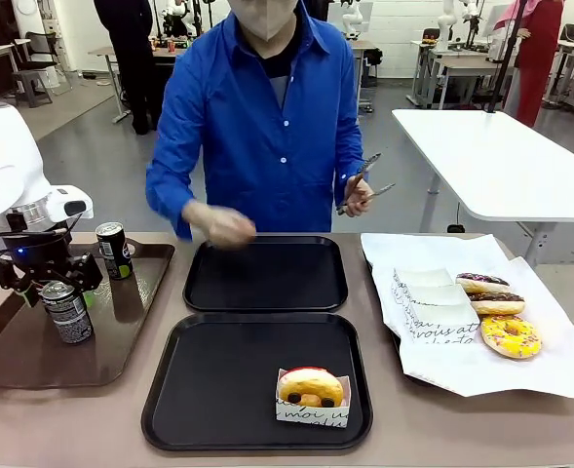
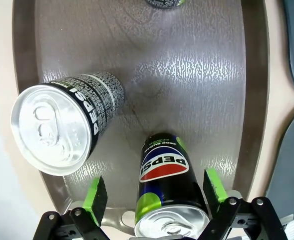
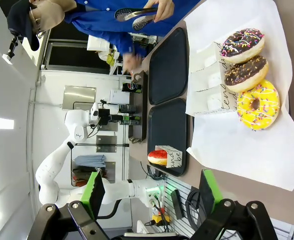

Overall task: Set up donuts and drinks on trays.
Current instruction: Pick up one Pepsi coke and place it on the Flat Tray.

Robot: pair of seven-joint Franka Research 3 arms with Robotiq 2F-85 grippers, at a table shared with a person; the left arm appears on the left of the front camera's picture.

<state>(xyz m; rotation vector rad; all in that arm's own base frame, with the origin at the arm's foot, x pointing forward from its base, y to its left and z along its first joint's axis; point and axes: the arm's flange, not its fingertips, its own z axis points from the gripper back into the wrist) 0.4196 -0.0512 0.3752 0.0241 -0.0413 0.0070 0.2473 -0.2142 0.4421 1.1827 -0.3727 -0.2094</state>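
Note:
My left gripper point(image 1: 60, 292) point(image 2: 155, 192) stands open around an upright dark can point(image 1: 69, 317) point(image 2: 166, 175) on the brown tray point(image 1: 14, 356), its green pads not touching the can. A second can point(image 2: 67, 125) stands beside it, and another point(image 1: 114, 250) farther back. Two black trays point(image 1: 265, 276) point(image 1: 218, 390) lie mid-table. The near one holds a red-glazed donut in a white sleeve point(image 1: 312, 393) point(image 3: 159, 157). My right gripper point(image 3: 150, 192) hangs open and empty, high over the table.
Three donuts point(image 1: 481, 283) point(image 1: 497, 303) point(image 1: 510, 336) and several paper sleeves point(image 1: 433, 297) lie on a white paper sheet point(image 1: 559, 370) at the right. A person in a blue shirt stands across the table, holding tongs point(image 1: 364, 185); the other hand point(image 1: 218, 226) hovers over the far tray's edge.

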